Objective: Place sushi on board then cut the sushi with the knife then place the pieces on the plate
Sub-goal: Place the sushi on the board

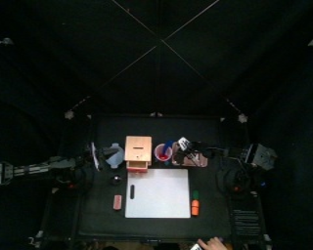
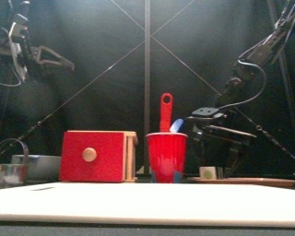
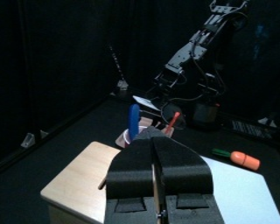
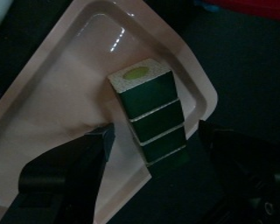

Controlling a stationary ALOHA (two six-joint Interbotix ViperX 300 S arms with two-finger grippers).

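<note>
Left gripper (image 3: 157,168) is hanging high up, left of the box (image 3: 74,179), jaws pressed together and holding nothing; this arm is looking idle; right gripper (image 4: 154,144) is working the first step, fetching the sushi (image 4: 146,105): its jaws are standing wide, one on each side of the roll, which is lying between them at the tray (image 4: 73,79) corner, seemingly not yet gripped; next it is needing to close, lift, and carry the roll to the board (image 1: 159,193), lying forward and left of it
</note>
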